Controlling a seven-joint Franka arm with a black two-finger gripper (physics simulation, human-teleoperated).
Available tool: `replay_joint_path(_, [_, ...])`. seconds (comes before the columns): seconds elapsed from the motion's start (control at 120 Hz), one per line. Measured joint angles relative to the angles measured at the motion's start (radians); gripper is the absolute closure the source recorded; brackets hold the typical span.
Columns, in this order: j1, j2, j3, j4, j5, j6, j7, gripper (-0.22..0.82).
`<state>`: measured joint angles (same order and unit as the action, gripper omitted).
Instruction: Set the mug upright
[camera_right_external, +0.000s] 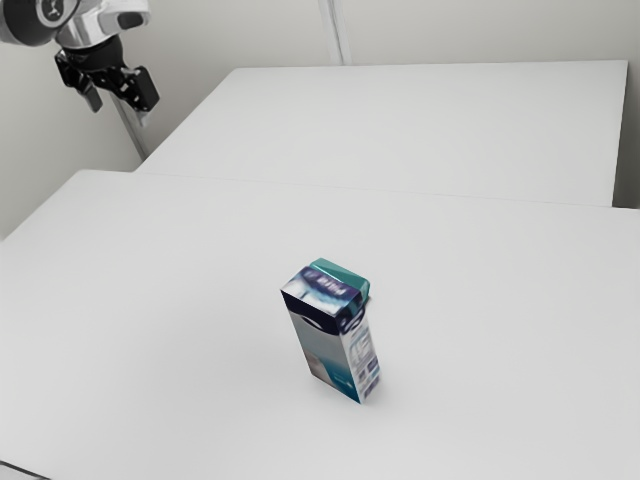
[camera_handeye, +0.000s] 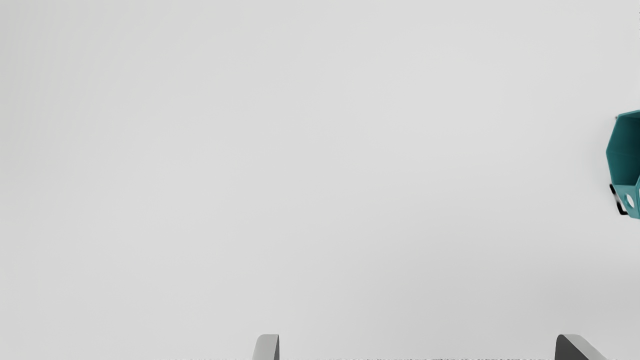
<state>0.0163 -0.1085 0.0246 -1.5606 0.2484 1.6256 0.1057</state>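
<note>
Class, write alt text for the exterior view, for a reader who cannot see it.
A blue-and-white carton stands on a white table, with a teal object partly hidden behind it. The robot's black gripper hangs at the exterior view's upper left, well away from both.

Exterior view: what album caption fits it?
Open black gripper hangs away from a printed carton partly hiding a teal mug.

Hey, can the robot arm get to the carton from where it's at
Probably, yes: the pincer is open, and nothing stands between it and the carton. The teal mug close behind the carton in the exterior view might crowd one finger.
</note>
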Motion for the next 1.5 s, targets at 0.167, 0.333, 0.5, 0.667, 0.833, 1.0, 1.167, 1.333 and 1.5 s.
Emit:
replay_joint_path(0.167, [-0.001, 0.012, -0.001, -0.006, 0.0, 0.006, 0.013, 0.0])
replay_joint_path(0.333, [0.003, 0.087, 0.012, 0.003, 0.0, 0.045, 0.023, 0.0])
replay_joint_path(0.5, [0.008, 0.193, 0.063, 0.01, -0.153, 0.092, 0.031, 0.0])
replay_joint_path(0.667, [0.092, 0.276, 0.133, -0.007, -0.458, 0.125, 0.028, 0.0])
replay_joint_path(0.833, [0.097, 0.38, 0.138, -0.014, -0.641, 0.151, 0.017, 0.0])
replay_joint_path(1.0, [0.097, 0.409, 0.137, -0.102, -0.789, 0.17, 0.01, 0.0])
replay_joint_path(1.167, [0.096, 0.439, 0.121, -0.154, -0.908, 0.183, 0.004, 0.0])
replay_joint_path(1.333, [0.096, 0.482, 0.068, -0.156, -0.979, 0.222, 0.0, 0.0])
replay_joint_path(1.5, [0.095, 0.514, 0.013, -0.158, -1.027, 0.267, -0.004, 0.0])
